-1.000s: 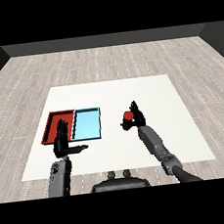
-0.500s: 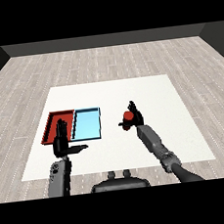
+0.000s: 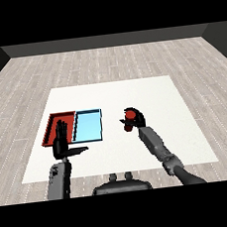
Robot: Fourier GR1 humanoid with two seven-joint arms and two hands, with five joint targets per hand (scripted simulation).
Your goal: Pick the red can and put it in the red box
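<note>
The red can [image 3: 130, 116] stands right of the trays, near the table's middle. My right hand [image 3: 136, 120] is curled round it from the right, so only its top and left side show. The red tray [image 3: 53, 127] lies at the left of the table, with the light blue tray [image 3: 87, 126] right beside it. My left hand [image 3: 62, 141] is held upright in front of the red tray with straight fingers and the thumb out to the right; it holds nothing.
The white table [image 3: 148, 96] stretches wide behind and to the right of the can. A grey plank floor surrounds it.
My right hand has just curled its fingers round the can. The left hand has stayed where it was.
</note>
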